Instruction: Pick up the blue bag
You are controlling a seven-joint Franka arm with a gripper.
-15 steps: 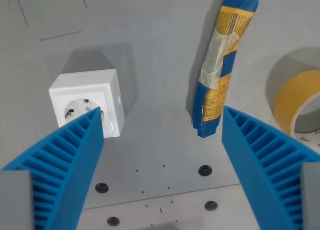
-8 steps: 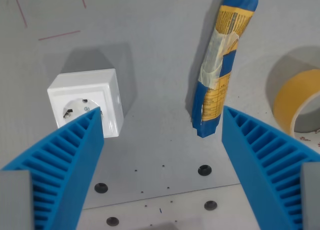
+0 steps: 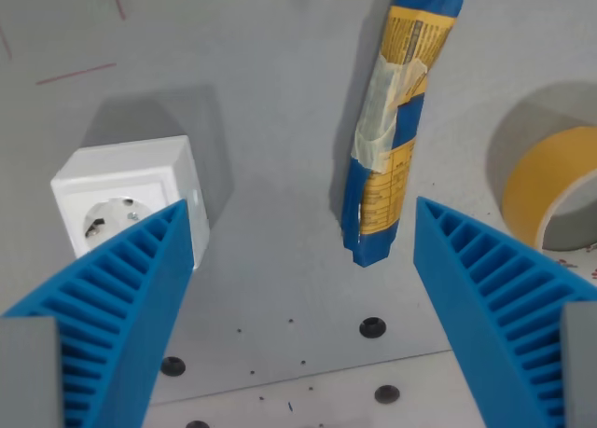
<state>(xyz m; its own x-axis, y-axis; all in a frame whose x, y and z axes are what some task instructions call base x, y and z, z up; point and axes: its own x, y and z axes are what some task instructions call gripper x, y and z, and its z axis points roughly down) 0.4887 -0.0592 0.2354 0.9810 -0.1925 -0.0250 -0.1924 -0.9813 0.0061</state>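
The blue bag [image 3: 390, 130] is a long, narrow blue and yellow packet with a clear taped band, lying on the grey table and running from the top edge down to the middle of the wrist view. My gripper [image 3: 303, 218] hovers above the table, open, its two ribbed blue fingers [image 3: 121, 297] spread wide at the lower left and lower right. The bag's lower end lies between the fingers, nearer the right one, and nothing is held.
A white wall socket box [image 3: 131, 200] stands at the wrist view's left, partly behind the left finger. A roll of yellow tape [image 3: 550, 186] sits at the right edge. The grey table [image 3: 270, 92] has red lines at top left and several dark screw holes [image 3: 372, 327] near the bottom.
The whole scene has shifted left and slightly down in the picture, so the camera has moved. The bag now sits closer to the middle between the fingers. The fingers stay spread.
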